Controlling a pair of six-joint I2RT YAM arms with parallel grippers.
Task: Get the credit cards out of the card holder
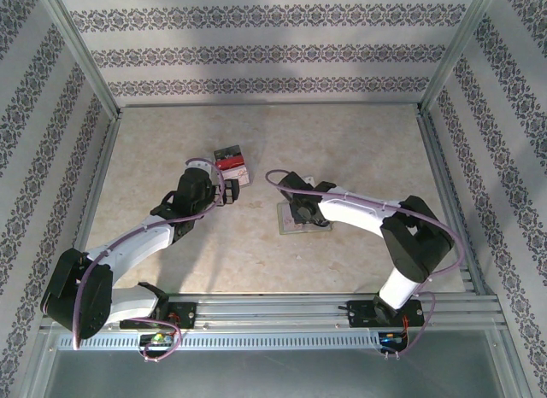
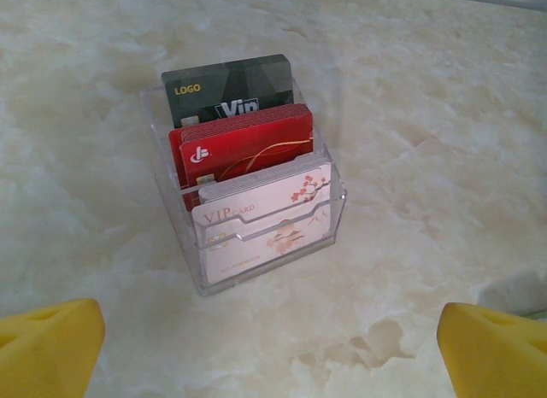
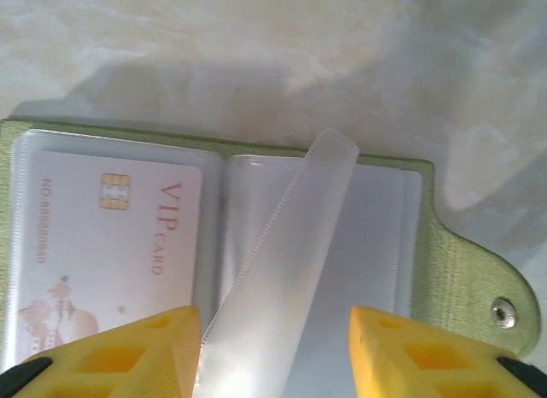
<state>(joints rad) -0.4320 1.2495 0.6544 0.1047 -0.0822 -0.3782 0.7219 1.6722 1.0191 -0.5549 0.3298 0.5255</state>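
The right claw (image 3: 269,319), half open, straddles a raised clear leaf (image 3: 282,244) of the card holder (image 3: 466,261). The pink card (image 3: 111,244) lies to its left. Closing could pinch only plastic and drag the holder.

3 cams: overhead + 2 wrist.
Top cam high behind arm bases (image 1: 171,316), looks down on whole table (image 1: 359,150); L wrist cam tilts down at rack (image 2: 198,274), near; R wrist cam v. close over holder (image 3: 461,270); both also in top view.
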